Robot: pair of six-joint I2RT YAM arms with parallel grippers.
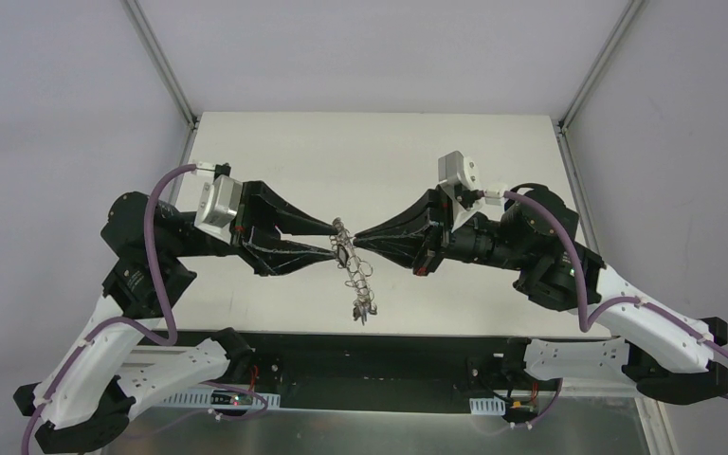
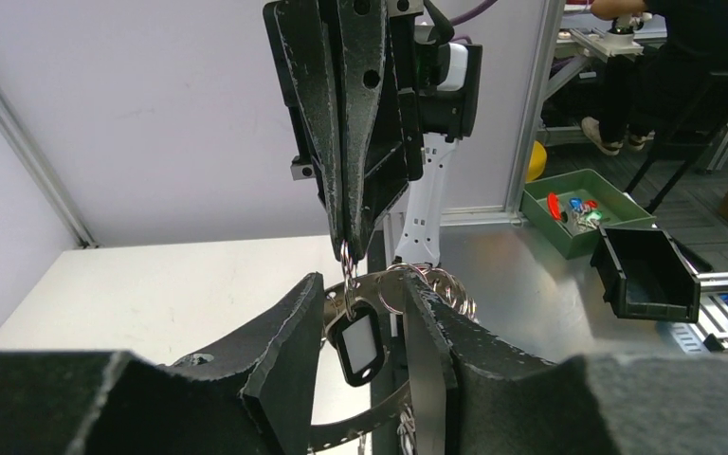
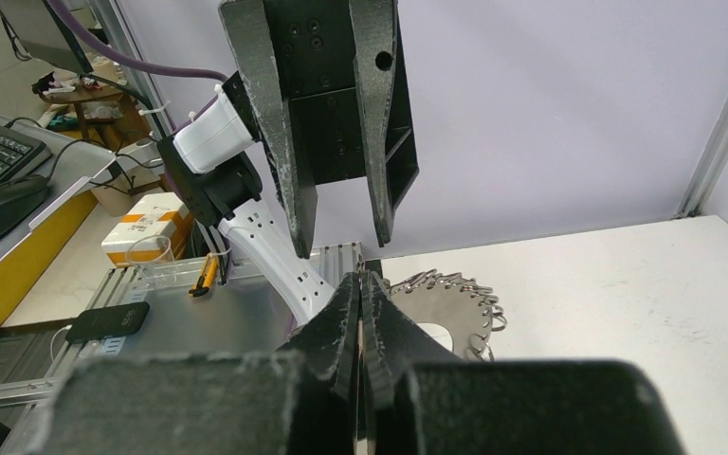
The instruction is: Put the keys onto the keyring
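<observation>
The keyring (image 1: 356,277) is held in the air between both arms, above the white table. In the left wrist view this flat grey keyring (image 2: 365,417) runs between my left gripper's (image 2: 367,282) parted fingers, and the pads are still open around it. My right gripper (image 2: 348,242) reaches in level from the right, shut on a wire loop at the ring's top edge. A black tag (image 2: 357,343) with a white label hangs from that loop. No key blade shows there. In the right wrist view the keyring (image 3: 455,318) and its rim loops lie behind my shut right gripper (image 3: 362,280).
A small cluster of loops (image 1: 364,310) dangles from the ring's near end. The white table (image 1: 275,152) sits between grey walls and metal posts. Off the table, the left wrist view shows a green bin (image 2: 578,213) and a black bin (image 2: 645,275).
</observation>
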